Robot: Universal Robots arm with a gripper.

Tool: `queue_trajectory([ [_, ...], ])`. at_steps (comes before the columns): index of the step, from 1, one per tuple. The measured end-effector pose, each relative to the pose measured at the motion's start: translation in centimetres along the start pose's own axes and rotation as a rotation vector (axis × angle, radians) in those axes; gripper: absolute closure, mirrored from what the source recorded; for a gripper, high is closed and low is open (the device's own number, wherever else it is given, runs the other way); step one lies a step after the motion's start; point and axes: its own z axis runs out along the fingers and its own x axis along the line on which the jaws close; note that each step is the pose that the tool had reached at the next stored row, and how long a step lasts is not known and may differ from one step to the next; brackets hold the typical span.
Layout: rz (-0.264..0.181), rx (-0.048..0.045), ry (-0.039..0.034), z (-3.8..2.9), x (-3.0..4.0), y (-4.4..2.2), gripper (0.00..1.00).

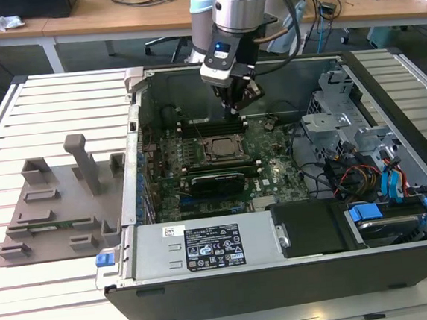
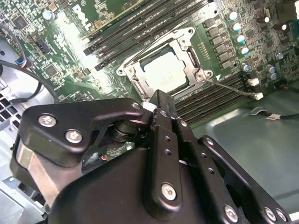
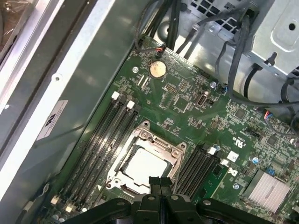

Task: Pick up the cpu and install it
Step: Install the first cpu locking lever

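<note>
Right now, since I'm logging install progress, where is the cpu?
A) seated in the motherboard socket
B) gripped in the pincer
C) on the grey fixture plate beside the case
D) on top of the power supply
A: in the first wrist view the cpu shows its pale square top lying inside the socket's metal frame.

Gripper (image 1: 233, 106) inside open case (image 1: 284, 282)
It hangs over the board (image 1: 273, 155), near the socket (image 1: 222, 149); a grey fixture (image 1: 60, 207) lies outside.

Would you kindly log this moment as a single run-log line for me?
hand: shut, holding nothing, over socket edge | cpu: lying flat in socket, pale top showing
</note>
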Motion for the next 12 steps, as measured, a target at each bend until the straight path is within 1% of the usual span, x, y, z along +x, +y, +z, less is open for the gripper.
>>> queue_trajectory([
  [2,-0.016,-0.0009,-0.0009,0.0,0.0,0.0,0.89],
  [4,-0.043,-0.0022,-0.0024,0.0,0.0,0.0,0.89],
  [12,-0.104,-0.0055,-0.0059,0.0,0.0,0.0,0.89],
])
